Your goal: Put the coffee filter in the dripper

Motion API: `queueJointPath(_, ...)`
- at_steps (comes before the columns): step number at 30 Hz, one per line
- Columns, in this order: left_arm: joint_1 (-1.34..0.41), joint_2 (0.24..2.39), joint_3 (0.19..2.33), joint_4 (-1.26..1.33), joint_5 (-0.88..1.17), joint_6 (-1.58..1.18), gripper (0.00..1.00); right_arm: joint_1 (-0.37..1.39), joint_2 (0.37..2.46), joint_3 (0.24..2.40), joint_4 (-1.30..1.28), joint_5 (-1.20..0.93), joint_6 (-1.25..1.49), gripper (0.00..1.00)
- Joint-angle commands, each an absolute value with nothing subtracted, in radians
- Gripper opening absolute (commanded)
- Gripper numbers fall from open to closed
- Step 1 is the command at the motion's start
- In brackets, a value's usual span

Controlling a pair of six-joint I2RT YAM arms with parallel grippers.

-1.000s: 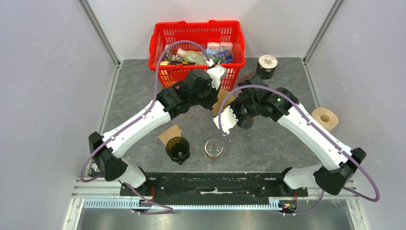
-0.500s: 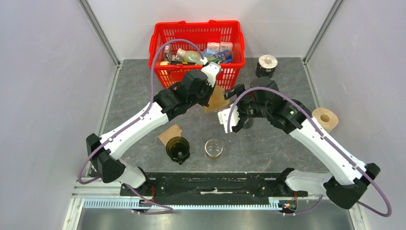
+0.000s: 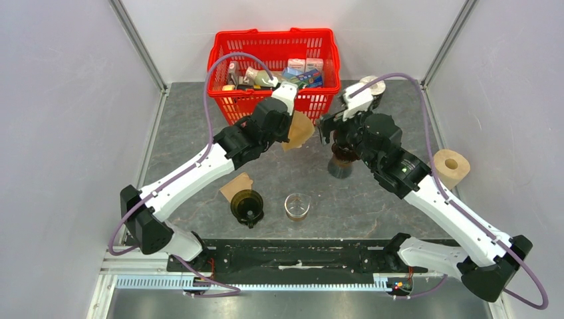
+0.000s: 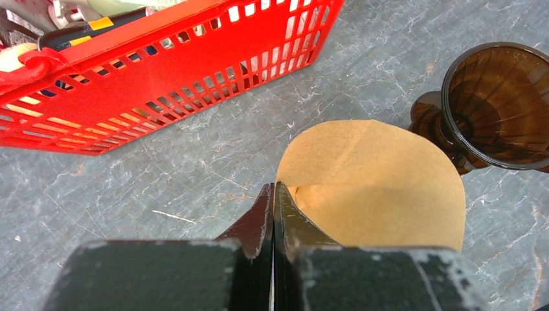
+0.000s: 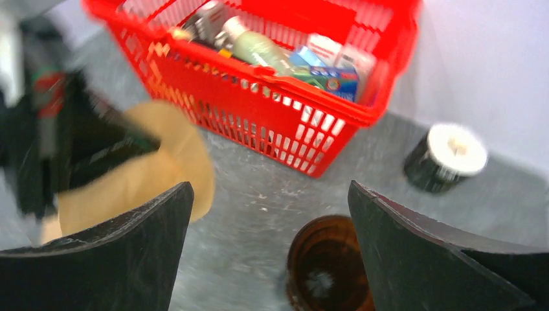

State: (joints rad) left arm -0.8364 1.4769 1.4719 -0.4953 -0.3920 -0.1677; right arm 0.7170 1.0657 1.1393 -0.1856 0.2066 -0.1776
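My left hand (image 4: 273, 194) is pressed together on the near edge of the brown paper filter (image 4: 382, 188), holding it over the grey surface (image 4: 129, 188). The filter's rounded far edge comes right up beside the foot of the brown dripper (image 4: 498, 97); I cannot tell whether they touch. The dripper stands upright to the filter's right, its mouth open. The red basket (image 4: 162, 71) runs along the far left, with a strip of bare surface between its wall and the filter. My right hand (image 5: 270, 194) is spread wide, hovering above the dripper. Near my bases a spare filter (image 3: 236, 185), a dark funnel (image 3: 247, 206) and a glass (image 3: 297, 206) sit well apart from all this.
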Motion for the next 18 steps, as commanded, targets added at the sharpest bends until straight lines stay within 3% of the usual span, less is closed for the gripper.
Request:
queueJointPath(1, -0.834, 1.425, 1.438, -0.404, -0.431, -0.262, 0.02, 0.717, 1.083, 1.158, -0.145, 0.498, 0.405, 0.97)
queueJointPath(7, -0.836, 1.415, 1.421, -0.387, -0.428, -0.281, 0.02, 0.718, 1.157, 1.205, -0.175, 0.421, 0.475, 0.96)
queueJointPath(18, -0.836, 1.409, 1.403, -0.357, -0.436, -0.275, 0.02, 0.717, 1.256, 1.261, -0.254, 0.251, 0.537, 0.67)
